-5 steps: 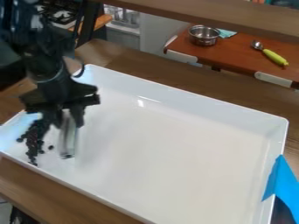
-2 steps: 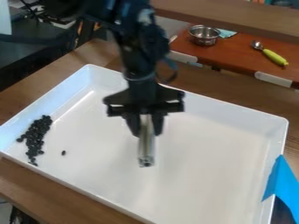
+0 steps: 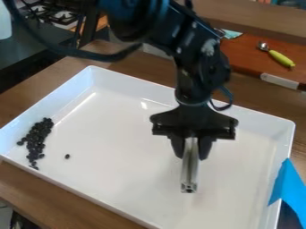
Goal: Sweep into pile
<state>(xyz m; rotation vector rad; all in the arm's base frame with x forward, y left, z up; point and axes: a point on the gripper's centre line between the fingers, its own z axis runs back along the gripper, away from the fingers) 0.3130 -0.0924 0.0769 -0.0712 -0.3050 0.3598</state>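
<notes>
Metal bar clamped in gripper. Bean pile well apart from it, stray bean between — bar to be set gripper-side of stray bean, kept low, eased pileward without scattering.

Gap between pile and end effector

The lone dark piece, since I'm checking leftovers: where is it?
In the camera view, the lone dark piece lies at left in the white tray, just right of the dark pile.
</notes>
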